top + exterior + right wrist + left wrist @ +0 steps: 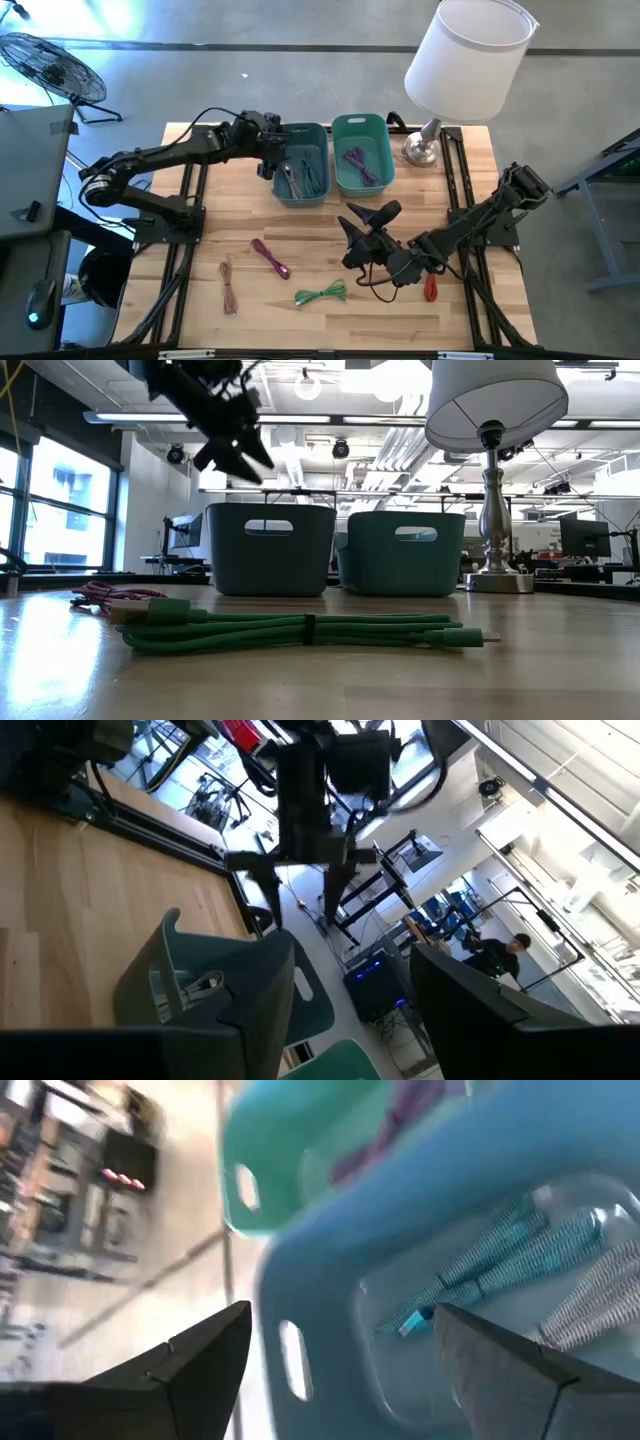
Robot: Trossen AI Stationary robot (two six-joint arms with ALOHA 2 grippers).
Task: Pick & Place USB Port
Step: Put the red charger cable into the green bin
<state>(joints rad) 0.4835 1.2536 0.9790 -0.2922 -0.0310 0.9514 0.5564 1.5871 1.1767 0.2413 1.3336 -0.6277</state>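
Green cable (321, 293): a bundled green USB lead lies on the bench (440, 320) nearest the front edge, short of the right jaws and untouched.
Pink cable (271, 258): a magenta lead rests just behind the green one, with a brownish cable (229, 286) off to its side (both lie loose on the wood).
Red item (431, 288): a small red object sits beside the right arm, apart from its jaws; what it is cannot be told.
Right jaws (362, 228): the right gripper hovers over mid-bench, fingers standing apart with nothing between them.
Left jaws (272, 152): the left gripper hangs above the blue bin (301, 165), fingers spread wide and empty.
Blue bin contents: striped teal and grey cables (520, 1255) lie on the bin floor, directly beneath the left jaws.
Green bin (361, 152): beside the blue bin, beyond the right jaws, holding a purple cable (358, 163).
Lamp (462, 62): white shade on a metal base, at the bench's far corner.
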